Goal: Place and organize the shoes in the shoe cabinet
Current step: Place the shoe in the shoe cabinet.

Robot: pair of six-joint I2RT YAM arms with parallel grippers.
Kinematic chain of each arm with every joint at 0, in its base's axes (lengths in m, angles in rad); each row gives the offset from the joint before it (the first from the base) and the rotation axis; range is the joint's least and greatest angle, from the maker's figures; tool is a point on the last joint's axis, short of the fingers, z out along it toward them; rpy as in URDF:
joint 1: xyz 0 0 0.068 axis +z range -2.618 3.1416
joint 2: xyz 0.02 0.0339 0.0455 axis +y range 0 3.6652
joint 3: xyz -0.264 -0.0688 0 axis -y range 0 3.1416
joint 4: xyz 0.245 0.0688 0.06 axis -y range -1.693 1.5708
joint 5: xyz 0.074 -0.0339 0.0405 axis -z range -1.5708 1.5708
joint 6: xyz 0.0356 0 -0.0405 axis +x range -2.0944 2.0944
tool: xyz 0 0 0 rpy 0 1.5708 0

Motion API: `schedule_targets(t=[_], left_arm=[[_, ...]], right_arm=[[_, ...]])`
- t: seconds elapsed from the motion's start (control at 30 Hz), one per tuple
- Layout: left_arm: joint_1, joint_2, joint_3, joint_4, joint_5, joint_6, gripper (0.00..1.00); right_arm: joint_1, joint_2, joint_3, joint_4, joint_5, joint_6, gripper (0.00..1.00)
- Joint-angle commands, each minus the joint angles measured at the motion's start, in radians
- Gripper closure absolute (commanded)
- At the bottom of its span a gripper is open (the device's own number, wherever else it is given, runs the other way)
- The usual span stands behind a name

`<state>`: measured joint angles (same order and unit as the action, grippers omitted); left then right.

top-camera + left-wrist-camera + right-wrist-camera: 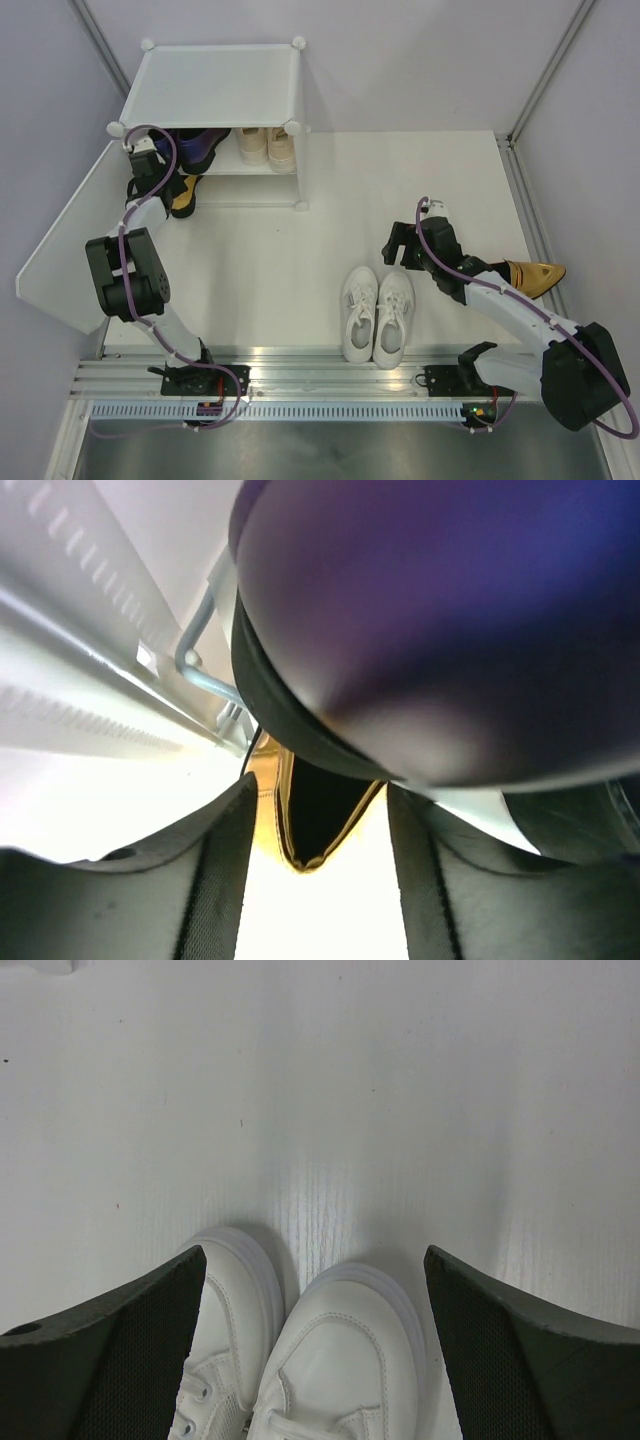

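Note:
The white shoe cabinet (215,85) stands at the back left. The purple loafers (200,145) and beige sneakers (265,147) sit on its shelf. One gold heel (182,195) lies in the lower left compartment. My left gripper (160,180) is open there; in the left wrist view the gripper (320,900) frames the gold heel (265,810) without touching it, and a purple loafer (440,630) hangs overhead. The white sneakers (378,312) stand side by side at front centre. My right gripper (400,245) is open just above their toes (340,1360). The second gold heel (535,272) lies at the right.
The cabinet's open door panel (70,240) stands upright at the left beside my left arm. A metal wire piece (200,670) shows beside the loafer in the left wrist view. The metal base rail (320,365) runs along the near edge.

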<state>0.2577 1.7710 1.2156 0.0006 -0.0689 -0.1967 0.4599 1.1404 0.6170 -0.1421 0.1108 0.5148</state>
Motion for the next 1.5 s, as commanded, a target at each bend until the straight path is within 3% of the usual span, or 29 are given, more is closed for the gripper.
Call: schedule_targets(t=[0.0, 0.27, 0.43, 0.53, 0.63, 0.67, 0.7, 0.87, 1.47], left_arm=[[-0.002, -0.028, -0.037, 0.032, 0.049, -0.044, 0.41], [0.002, -0.105, -0.08, 0.027, 0.054, -0.006, 0.3], [0.0, -0.137, -0.108, 0.013, 0.058, -0.004, 0.29], [0.0, -0.165, -0.14, 0.007, 0.058, -0.014, 0.34], [0.0, -0.2, -0.175, 0.009, 0.06, -0.01, 0.48], [0.0, -0.206, -0.182, 0.007, 0.064, -0.007, 0.61], [0.0, -0.209, -0.189, 0.007, 0.064, -0.001, 0.66], [0.0, -0.183, -0.209, 0.006, 0.054, 0.011, 0.81], [-0.001, -0.005, -0.07, 0.015, 0.064, 0.022, 0.83]], right_arm=[[-0.004, -0.03, 0.012, 0.027, 0.006, -0.012, 0.07], [-0.004, -0.053, 0.004, 0.029, -0.008, -0.01, 0.07], [-0.004, -0.057, 0.004, 0.027, -0.014, -0.007, 0.07], [-0.003, -0.059, 0.004, 0.032, -0.019, -0.006, 0.07], [-0.003, -0.064, 0.004, 0.032, -0.022, -0.006, 0.08], [-0.004, -0.065, 0.003, 0.03, -0.022, -0.004, 0.07], [-0.006, -0.067, 0.003, 0.03, -0.023, -0.004, 0.07], [-0.004, -0.08, 0.0, 0.03, -0.025, -0.004, 0.07], [-0.004, -0.048, 0.01, 0.03, -0.005, -0.009, 0.07]])
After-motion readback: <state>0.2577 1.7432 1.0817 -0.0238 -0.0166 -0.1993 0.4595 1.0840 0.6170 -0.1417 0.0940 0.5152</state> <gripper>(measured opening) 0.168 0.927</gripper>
